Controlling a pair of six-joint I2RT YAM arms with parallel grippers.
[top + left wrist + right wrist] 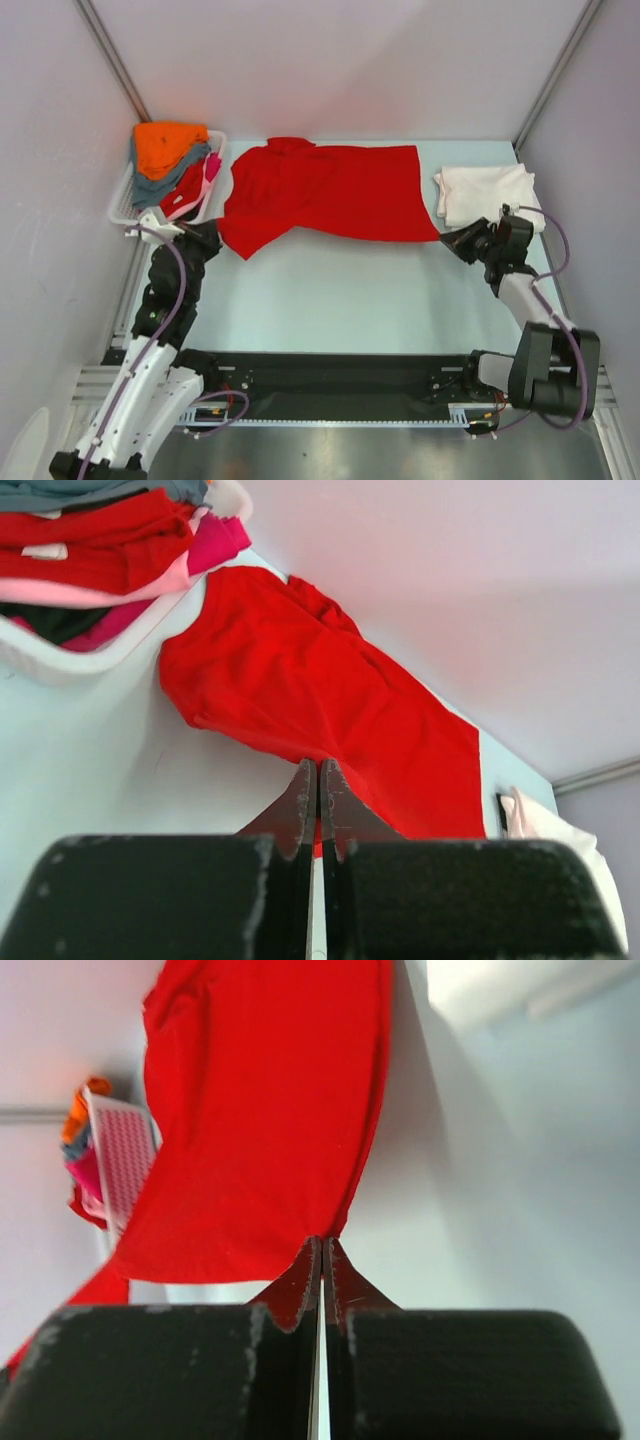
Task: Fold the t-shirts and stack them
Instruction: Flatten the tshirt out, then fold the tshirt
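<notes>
Across the far half of the counter (330, 290) lies the red t-shirt (330, 190), stretched between both arms. Left jaws (212, 238) pinch its near-left corner, closed on cloth; right jaws (447, 239) clamp its near-right corner likewise.

at least 7 t-shirts (330, 195); 1 basket (130, 195); 2 arms (160, 330); 2 tools (215, 238)
</notes>
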